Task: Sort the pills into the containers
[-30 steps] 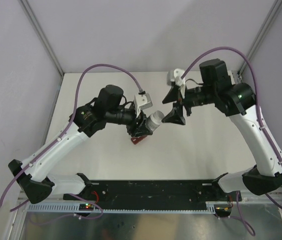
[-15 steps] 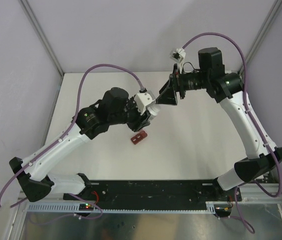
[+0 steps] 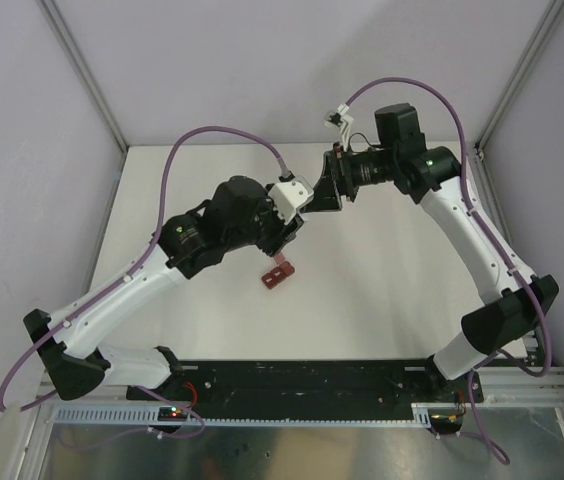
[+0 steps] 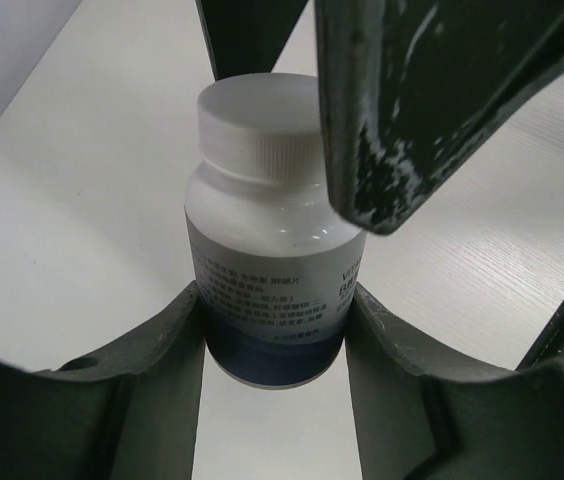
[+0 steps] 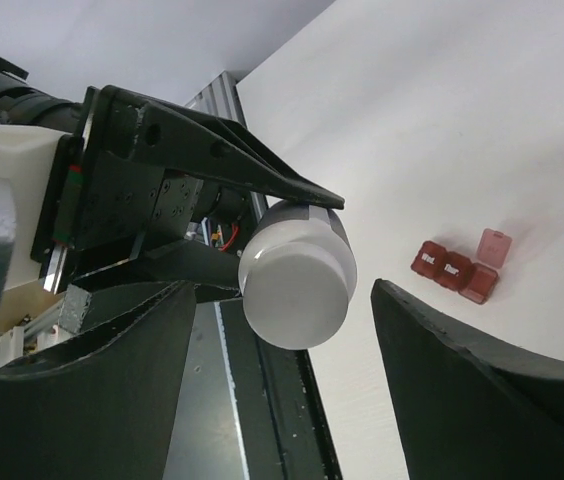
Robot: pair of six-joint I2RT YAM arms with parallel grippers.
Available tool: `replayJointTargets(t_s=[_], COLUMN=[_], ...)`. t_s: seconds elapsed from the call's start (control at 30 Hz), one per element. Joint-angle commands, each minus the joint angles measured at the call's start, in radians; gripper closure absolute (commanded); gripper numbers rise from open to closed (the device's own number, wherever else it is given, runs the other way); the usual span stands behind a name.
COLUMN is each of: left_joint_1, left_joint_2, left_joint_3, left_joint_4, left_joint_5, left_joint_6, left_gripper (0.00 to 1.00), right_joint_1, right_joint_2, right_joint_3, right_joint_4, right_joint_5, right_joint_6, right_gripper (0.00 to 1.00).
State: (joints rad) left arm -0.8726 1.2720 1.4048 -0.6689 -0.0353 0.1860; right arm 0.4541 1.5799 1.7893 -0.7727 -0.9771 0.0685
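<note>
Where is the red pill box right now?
The red pill box lies on the white table near the middle of the top view, just on the near side of the left gripper, which holds the white-capped bottle.

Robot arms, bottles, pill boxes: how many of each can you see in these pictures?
Robot arms: 2
White-capped bottle: 1
Red pill box: 1
Total: 4

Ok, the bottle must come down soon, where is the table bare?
Bare: the table right of the pill box, out to the right arm, and the strip between box and base rail. Crowded: beyond the box, where it meets the left arm at the bottle.
</note>
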Motion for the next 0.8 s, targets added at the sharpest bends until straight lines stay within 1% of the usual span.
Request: replayJointTargets(t_s=[0.0, 0.07, 0.3, 0.4, 0.5, 0.6, 0.77], left_joint_1=[-0.011, -0.013, -0.014, -0.013, 0.004, 0.052, 0.111], left_joint_2=[-0.006, -0.006, -0.013, -0.025, -0.036, -0.05, -0.074], left_joint_3=[0.054, 0.054, 0.041, 0.028, 0.013, -0.002, -0.024], left_joint_4=[0.043, 0.043, 0.041, 0.041, 0.04, 0.039, 0.027], left_joint_5=[-0.033, -0.034, -0.016, 0.017, 0.132, 0.304, 0.591], left_joint_6=[0.021, 0.021, 0.026, 0.027, 0.021, 0.008, 0.018], left_gripper=[1.0, 1.0, 1.0, 1.0, 1.0, 1.0, 1.0], right_joint_1=[0.014, 0.016, 0.019, 0.017, 0.017, 0.021, 0.055], right_joint_2=[0.018, 0.023, 0.023, 0.016, 0.006, -0.006, -0.061], right_joint_3=[-0.002, -0.002, 0.006, 0.026, 0.052, 0.078, 0.084], right_joint_4=[0.03, 0.031, 0.015, -0.014, -0.054, -0.114, -0.194], right_joint_5=[-0.012, -0.015, -0.018, -0.021, -0.024, -0.046, -0.045], right_joint_6=[0.013, 0.012, -0.017, -0.069, -0.135, -0.238, -0.474], right_gripper=[0.26, 0.33, 0.67, 0.77, 0.86, 0.92, 0.94])
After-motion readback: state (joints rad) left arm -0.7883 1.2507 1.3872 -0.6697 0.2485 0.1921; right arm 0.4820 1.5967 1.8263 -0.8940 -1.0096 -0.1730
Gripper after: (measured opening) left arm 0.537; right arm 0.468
